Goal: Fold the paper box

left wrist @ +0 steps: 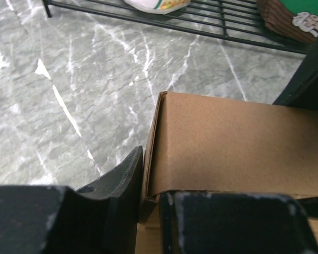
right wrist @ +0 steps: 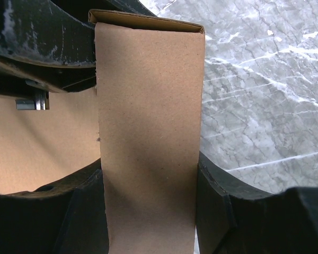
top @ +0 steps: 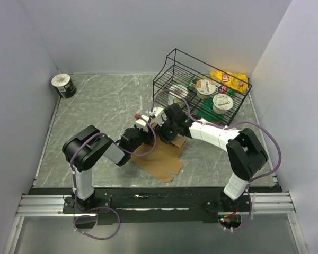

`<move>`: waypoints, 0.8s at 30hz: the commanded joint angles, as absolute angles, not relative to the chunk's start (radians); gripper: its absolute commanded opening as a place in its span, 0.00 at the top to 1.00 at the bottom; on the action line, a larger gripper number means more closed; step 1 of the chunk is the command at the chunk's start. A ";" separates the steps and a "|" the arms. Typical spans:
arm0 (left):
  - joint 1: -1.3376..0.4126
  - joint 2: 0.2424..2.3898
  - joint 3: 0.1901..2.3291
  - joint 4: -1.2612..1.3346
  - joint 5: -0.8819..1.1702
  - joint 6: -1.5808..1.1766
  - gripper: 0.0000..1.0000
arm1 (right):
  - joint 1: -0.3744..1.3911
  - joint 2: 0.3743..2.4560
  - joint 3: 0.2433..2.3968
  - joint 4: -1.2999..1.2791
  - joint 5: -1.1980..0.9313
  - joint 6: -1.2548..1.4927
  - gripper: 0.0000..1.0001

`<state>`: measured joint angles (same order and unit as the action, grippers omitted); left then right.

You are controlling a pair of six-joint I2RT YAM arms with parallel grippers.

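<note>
The paper box (top: 160,160) is a brown cardboard sheet lying partly flat in the middle of the table, with one side folded up between both arms. My left gripper (top: 142,130) is at the raised wall's left end. In the left wrist view its fingers (left wrist: 128,182) pinch the doubled end of the cardboard wall (left wrist: 228,143), so the left gripper (left wrist: 151,182) is shut on it. My right gripper (top: 167,126) comes in from the right. In the right wrist view the right gripper (right wrist: 148,172) is shut across the width of the upright folded strip (right wrist: 148,90), both pads touching its edges.
A black wire basket (top: 172,58) stands at the back right, holding several lidded cups and a yellow snack bag (top: 230,79); its wires (left wrist: 212,29) run just beyond the box. A small can (top: 63,85) sits in the back left corner. White walls enclose the table.
</note>
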<state>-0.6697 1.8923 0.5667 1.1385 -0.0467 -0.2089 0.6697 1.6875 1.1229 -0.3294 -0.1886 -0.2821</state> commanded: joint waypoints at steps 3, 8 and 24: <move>-0.637 1.827 0.552 1.014 -0.320 -0.244 0.82 | 0.673 1.669 1.134 -0.420 -0.166 -0.275 0.54; -0.650 1.816 0.557 0.968 -0.386 -0.233 0.81 | 0.672 1.672 1.137 -0.428 -0.176 -0.272 0.56; -0.681 1.844 0.545 1.066 -0.259 -0.294 0.48 | 0.672 1.671 1.129 -0.410 -0.192 -0.258 0.56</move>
